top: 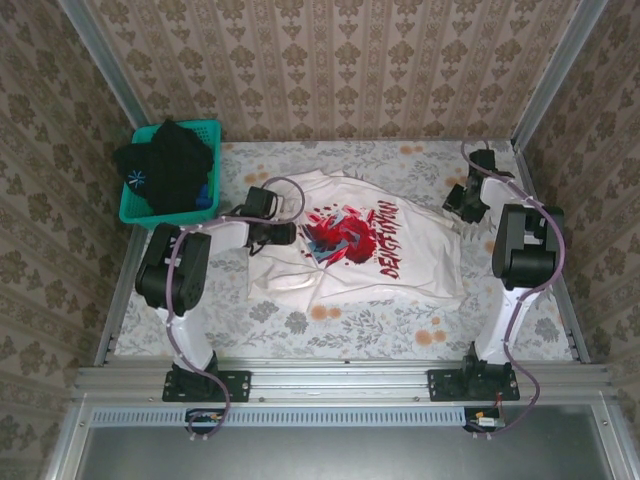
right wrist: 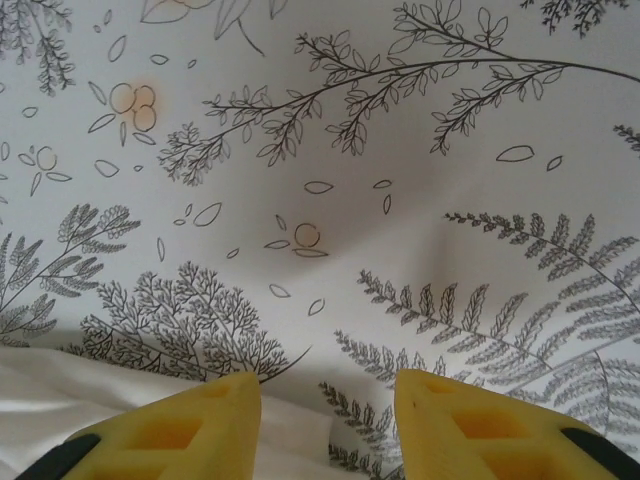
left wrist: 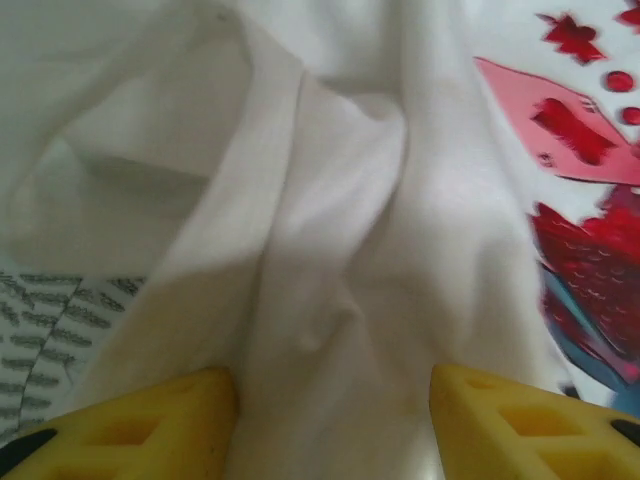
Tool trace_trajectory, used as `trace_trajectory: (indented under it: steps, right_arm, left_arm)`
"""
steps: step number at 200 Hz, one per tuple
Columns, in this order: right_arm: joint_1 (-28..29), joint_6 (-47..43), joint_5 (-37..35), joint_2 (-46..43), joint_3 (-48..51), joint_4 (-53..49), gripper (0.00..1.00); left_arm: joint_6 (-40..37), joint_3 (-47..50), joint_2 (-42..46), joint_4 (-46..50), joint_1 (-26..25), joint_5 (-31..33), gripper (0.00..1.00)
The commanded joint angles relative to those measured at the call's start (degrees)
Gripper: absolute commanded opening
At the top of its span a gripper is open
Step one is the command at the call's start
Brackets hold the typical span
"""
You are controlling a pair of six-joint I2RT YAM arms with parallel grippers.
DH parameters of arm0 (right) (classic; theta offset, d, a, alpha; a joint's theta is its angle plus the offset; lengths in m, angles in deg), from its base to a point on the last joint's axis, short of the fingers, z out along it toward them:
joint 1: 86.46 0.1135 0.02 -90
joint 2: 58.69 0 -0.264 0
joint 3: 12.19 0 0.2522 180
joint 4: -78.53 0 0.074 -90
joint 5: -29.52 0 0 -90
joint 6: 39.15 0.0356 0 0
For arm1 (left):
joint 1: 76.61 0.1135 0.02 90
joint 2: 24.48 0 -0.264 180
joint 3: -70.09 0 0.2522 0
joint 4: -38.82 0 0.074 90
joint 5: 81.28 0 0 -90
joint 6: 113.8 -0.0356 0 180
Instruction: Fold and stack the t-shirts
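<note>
The white t-shirt (top: 352, 276) lay spread across the middle of the flower-patterned tabletop (top: 350, 326), its red-and-black graphic and dark lettering facing up; the left gripper (top: 268, 228) sat at the shirt's left edge, its yellow fingers (left wrist: 150, 425) spread apart over a rumpled ridge of white cloth (left wrist: 330, 200), nothing visibly pinched; the right gripper (top: 462, 203) hung just beside the shirt's far right edge, also spread, above bare tabletop (right wrist: 300, 150) with the shirt's hem (right wrist: 60, 400) under one finger; a teal basket (top: 135, 215) holding dark clothes (top: 175, 160) stood at the far left corner.
</note>
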Motion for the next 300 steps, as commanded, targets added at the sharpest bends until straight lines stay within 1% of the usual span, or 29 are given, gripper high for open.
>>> trace_trajectory:
  steps: [1, 28, 51, 63, 80, 84, 99, 127, 145, 165, 178, 189, 209, 219, 230, 245, 274, 285, 300]
  right_arm:
    - [1.19, 1.46, 4.83, -0.44, 0.8, 2.33, 0.46]
    - [1.24, 2.92, 5.97, 1.1, 2.05, 3.64, 0.46]
    - [1.58, 3.83, 6.87, -0.49, 4.42, 4.47, 0.47]
    - [1.96, 3.14, 4.54, -2.06, 4.62, 2.08, 0.5]
    - [2.34, 1.94, -2.0, -5.64, 5.99, -0.44, 0.53]
    - [2.34, 1.72, -3.27, -6.34, 6.25, -2.4, 0.54]
    - [2.3, 1.02, -6.61, -8.49, 8.06, -3.24, 0.56]
    - [2.58, 1.74, -3.02, -8.39, 11.63, -1.07, 0.59]
    - [2.51, 2.89, 0.02, -7.68, 13.66, 4.14, 0.59]
    - [2.6, 3.41, 0.71, -5.57, 12.59, 5.67, 0.53]
    - [2.59, 3.76, 0.98, -5.27, 11.95, 6.29, 0.48]
    - [2.6, 3.8, 1.06, -5.44, 11.58, 6.53, 0.45]
    - [2.86, 3.46, 1.34, -5.28, 10.62, 6.38, 0.34]
    - [2.98, 3.19, 0.65, -5.15, 10.21, 6.0, 0.28]
    - [3.02, 2.49, -0.42, -5.19, 9.49, 4.79, 0.23]
    - [3.0, 0.93, -3.41, -5.8, 7.97, 2.12, 0.18]
    - [3.13, -4.2, -12.71, -8.45, 2.9, -4.72, 0.09]
    - [3.13, -6.25, -15.02, -9.18, 0.67, -6.01, 0.06]
    - [3.13, -8.31, -17.26, -9.9, -2.28, -6.91, 0.05]
  left_arm:
    - [1.98, 5.92, 1.58, 2.92, 0.1, -0.92, 0.56]
    - [3.2, 8.14, 1.26, 1.07, 0.18, -1.72, 0.55]
    - [2.97, 7.55, 1.04, 1.71, 0.2, -1.8, 0.54]
    - [2.96, 7.39, 1.22, 2.01, 0.5, -1.81, 0.54]
    - [2.71, 7.22, 1.48, 2.65, 1.31, -2.03, 0.53]
    - [2.77, 7.33, 1.56, 2.69, 1.67, -2.05, 0.53]
    - [3.05, 8.0, 1.93, 1.63, 2.56, -3.72, 0.53]
    - [3.09, 7.71, 2.01, 1.93, 2.66, -4.08, 0.53]
    - [3.31, 8.11, 2.26, 1.32, 2.67, -4.48, 0.53]
    - [3.32, 8.42, 2.29, 1.03, 2.67, -4.6, 0.52]
    - [3.31, 8.51, 2.16, 1.01, 2.66, -4.51, 0.52]
    - [3.34, 8.61, 2.11, 0.89, 2.65, -4.43, 0.52]
    - [3.67, 8.7, 1.82, 0.52, 2.57, -4.55, 0.52]
    - [3.75, 8.62, 1.67, 0.48, 2.58, -4.59, 0.51]
    - [3.67, 8.45, 1.66, 0.68, 2.5, -4.7, 0.51]
    - [3.53, 8.43, 1.93, 0.74, 2.52, -4.69, 0.51]
    - [3.05, 7.85, 2.3, 1.83, 2.66, -3.91, 0.5]
    - [2.97, 7.81, 2.24, 1.77, 2.59, -4.15, 0.47]
    - [2.89, 7.68, 2.28, 1.86, 2.62, -4.48, 0.43]
